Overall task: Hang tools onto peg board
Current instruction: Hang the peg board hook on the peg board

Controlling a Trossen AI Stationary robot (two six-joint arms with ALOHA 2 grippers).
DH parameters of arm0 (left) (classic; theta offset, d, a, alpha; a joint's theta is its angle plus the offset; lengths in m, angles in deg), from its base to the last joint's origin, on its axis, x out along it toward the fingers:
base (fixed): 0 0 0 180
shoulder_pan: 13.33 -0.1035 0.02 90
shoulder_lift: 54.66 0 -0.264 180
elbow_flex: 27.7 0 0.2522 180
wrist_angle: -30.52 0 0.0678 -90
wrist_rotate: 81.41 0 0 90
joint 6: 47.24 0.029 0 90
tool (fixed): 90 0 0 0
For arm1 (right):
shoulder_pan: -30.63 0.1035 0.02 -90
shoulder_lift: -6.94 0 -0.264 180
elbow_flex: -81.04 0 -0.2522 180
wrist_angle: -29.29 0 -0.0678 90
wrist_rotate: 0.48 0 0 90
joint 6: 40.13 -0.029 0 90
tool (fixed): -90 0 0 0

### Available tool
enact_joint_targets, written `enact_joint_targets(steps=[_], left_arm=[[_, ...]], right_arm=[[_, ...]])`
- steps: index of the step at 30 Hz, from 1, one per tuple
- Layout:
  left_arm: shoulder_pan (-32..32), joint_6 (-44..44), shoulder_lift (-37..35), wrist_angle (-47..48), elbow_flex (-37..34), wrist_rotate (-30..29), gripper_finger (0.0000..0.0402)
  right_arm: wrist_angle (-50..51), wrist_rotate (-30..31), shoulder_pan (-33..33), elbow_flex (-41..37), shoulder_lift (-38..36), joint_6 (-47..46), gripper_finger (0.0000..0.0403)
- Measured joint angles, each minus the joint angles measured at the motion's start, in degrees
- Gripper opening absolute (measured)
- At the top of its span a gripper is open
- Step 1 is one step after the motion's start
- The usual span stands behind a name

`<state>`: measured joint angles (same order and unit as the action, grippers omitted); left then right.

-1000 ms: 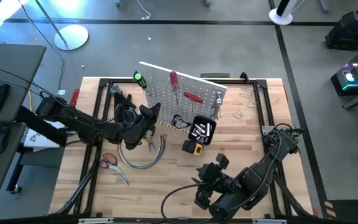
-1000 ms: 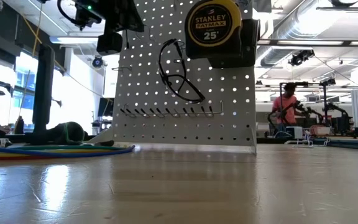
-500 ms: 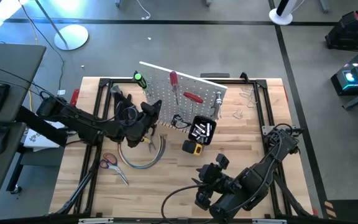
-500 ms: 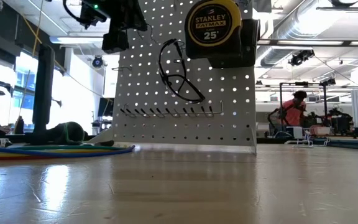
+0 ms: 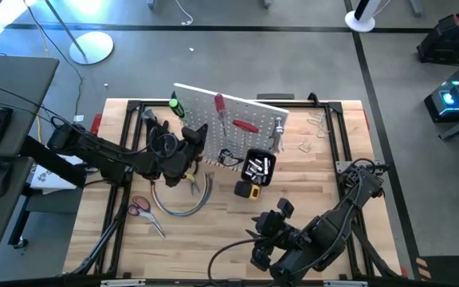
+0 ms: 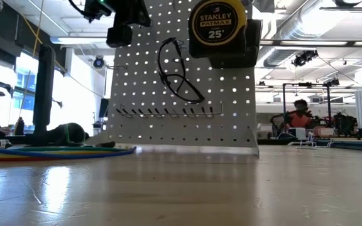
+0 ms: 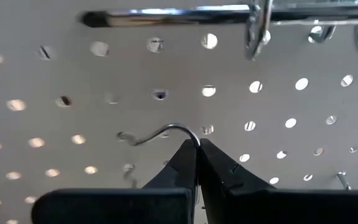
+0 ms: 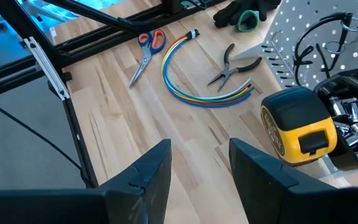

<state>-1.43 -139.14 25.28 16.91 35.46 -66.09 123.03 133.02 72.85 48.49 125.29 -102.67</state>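
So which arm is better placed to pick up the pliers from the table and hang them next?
Probably the left. Its gripper is at the peg board, fingers shut on a metal hook, with the pliers lying just beside it. The right gripper waits open, farther off beyond the tape measure.

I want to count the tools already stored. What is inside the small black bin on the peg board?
The black bin on the peg board holds several silver metal pieces, probably wrenches or sockets. Their number and whatever lies beneath them cannot be seen.

Yellow tape measure (image 6: 215, 28) hangs below the screwdrivers on the peg board (image 6: 143, 88).
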Motion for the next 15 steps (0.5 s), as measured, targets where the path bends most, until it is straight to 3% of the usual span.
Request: enact_joint_targets(steps=[15], left_arm=[[0.77, -2.08, -0.04, 7.89, 1.43, -1.47, 0.0]], right_arm=[[-0.04, 0.84, 0.22, 0.0, -0.02, 0.0, 0.0155]])
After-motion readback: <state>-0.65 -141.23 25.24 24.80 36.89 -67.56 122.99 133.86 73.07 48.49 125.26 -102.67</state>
